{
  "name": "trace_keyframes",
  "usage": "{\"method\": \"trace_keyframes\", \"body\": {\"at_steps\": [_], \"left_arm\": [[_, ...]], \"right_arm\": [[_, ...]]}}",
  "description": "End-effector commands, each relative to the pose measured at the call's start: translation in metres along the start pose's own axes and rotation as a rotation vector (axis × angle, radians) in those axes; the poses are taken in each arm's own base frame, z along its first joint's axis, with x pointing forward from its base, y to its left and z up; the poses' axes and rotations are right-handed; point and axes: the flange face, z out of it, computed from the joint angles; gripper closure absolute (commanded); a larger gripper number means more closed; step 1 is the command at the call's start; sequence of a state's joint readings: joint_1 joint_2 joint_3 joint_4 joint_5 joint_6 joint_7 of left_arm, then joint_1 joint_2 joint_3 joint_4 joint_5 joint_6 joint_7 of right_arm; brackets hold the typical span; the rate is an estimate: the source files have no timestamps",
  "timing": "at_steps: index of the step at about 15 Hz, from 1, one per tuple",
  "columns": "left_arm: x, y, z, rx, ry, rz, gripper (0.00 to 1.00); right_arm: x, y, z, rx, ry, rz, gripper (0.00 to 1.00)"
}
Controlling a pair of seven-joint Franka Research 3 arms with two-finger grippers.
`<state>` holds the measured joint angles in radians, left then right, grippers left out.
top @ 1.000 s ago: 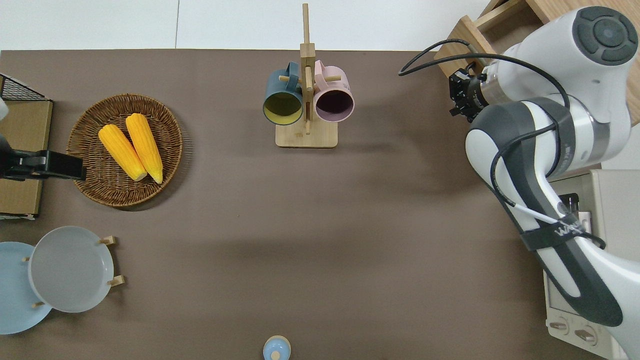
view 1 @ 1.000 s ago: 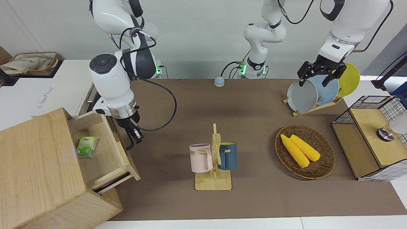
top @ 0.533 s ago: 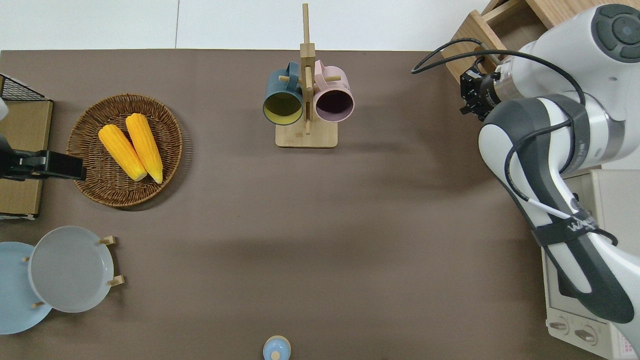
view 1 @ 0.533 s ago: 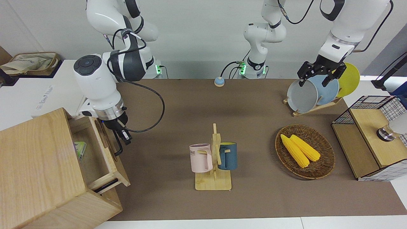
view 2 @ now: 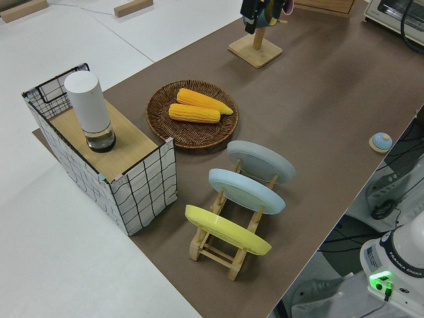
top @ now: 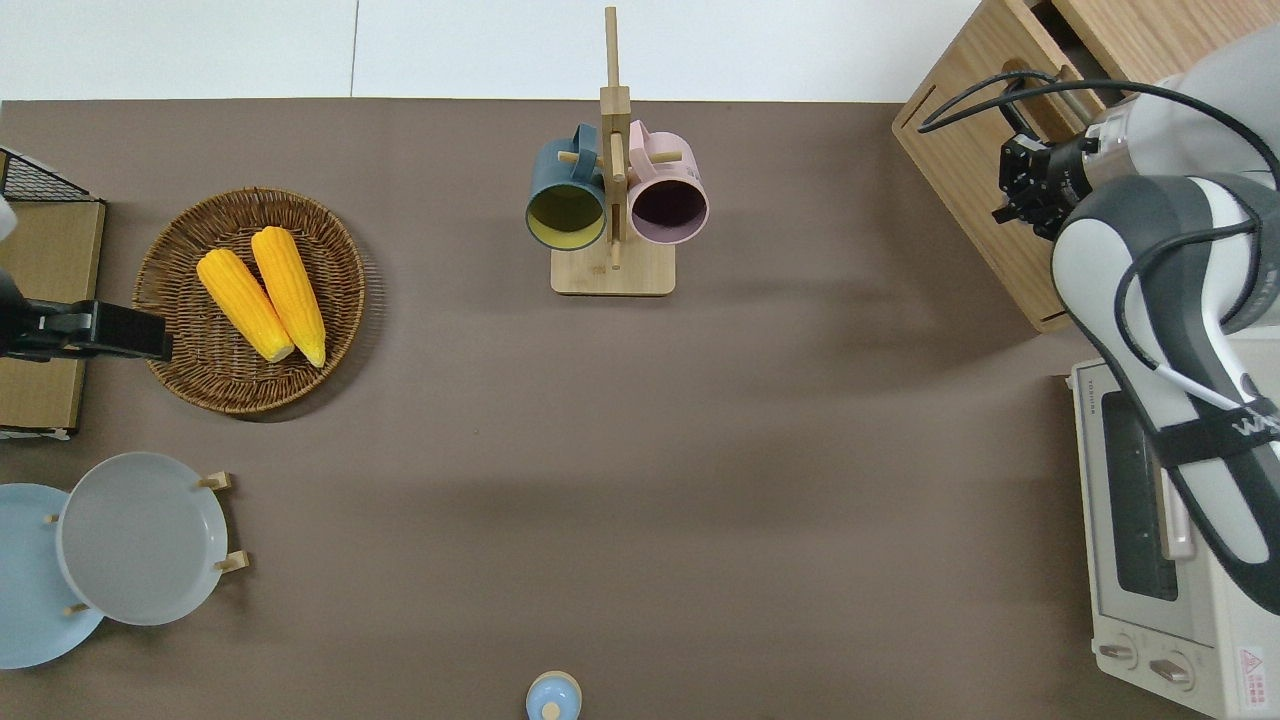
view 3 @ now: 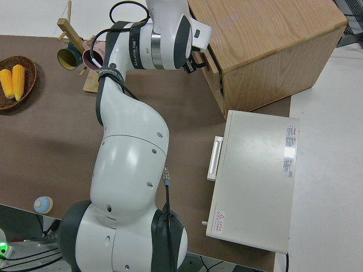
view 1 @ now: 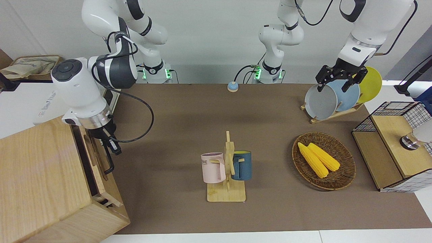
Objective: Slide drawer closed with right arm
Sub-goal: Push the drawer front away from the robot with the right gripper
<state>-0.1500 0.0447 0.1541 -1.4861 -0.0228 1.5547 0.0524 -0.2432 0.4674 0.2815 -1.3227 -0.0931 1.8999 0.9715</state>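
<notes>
The drawer [view 1: 96, 161] sits almost fully inside the pale wooden cabinet [view 1: 40, 179] at the right arm's end of the tabletop [view 1: 263, 141], with only a thin dark gap showing along its front in the front view. Its black bar handle [view 1: 108, 161] runs along the front, which faces the middle of the tabletop. The right gripper [view 1: 113, 145] is at the handle's end nearer the robots — its black fingers lie against the drawer front there, but whether they are clenched on the bar or merely pressing cannot be told from any view. In the overhead view the right gripper [top: 1022, 188] is at the cabinet face, at about 3 o'clock from the mug stand [top: 612, 200], which holds a pink mug [top: 667, 205] and a dark blue mug [top: 567, 205]. A white toaster oven [top: 1170, 540] stands nearer the robots than the cabinet. At 9 o'clock from the mug stand in that view is a wicker basket [top: 190, 370] with two corn cobs [top: 262, 290]. The left arm is parked — its gripper [view 1: 340, 79] hangs spread apart, holding nothing.
</notes>
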Motion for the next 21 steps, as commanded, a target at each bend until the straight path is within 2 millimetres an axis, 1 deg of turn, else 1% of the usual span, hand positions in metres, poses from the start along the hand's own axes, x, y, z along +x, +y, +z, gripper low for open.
{"method": "trace_keyframes", "body": {"at_steps": [1,3,11,15,20,21], "left_arm": [[0.004,0.000,-0.002,0.017,0.008,0.007,0.00],[0.004,0.000,-0.002,0.017,0.008,0.007,0.00],[0.004,0.000,-0.002,0.017,0.008,0.007,0.00],[0.004,0.000,-0.002,0.017,0.008,0.007,0.00],[0.004,0.000,-0.002,0.017,0.008,0.007,0.00],[0.004,0.000,-0.002,0.017,0.008,0.007,0.00]], "right_arm": [[0.019,0.016,-0.004,0.013,-0.032,-0.022,1.000],[0.025,0.021,-0.004,0.010,-0.036,-0.032,1.000],[0.021,0.020,-0.006,0.006,-0.038,-0.044,1.000],[0.024,0.022,-0.006,0.003,-0.037,-0.069,1.000],[0.040,0.037,-0.006,-0.009,-0.034,-0.106,1.000],[0.040,0.037,-0.006,-0.009,-0.034,-0.109,1.000]]}}
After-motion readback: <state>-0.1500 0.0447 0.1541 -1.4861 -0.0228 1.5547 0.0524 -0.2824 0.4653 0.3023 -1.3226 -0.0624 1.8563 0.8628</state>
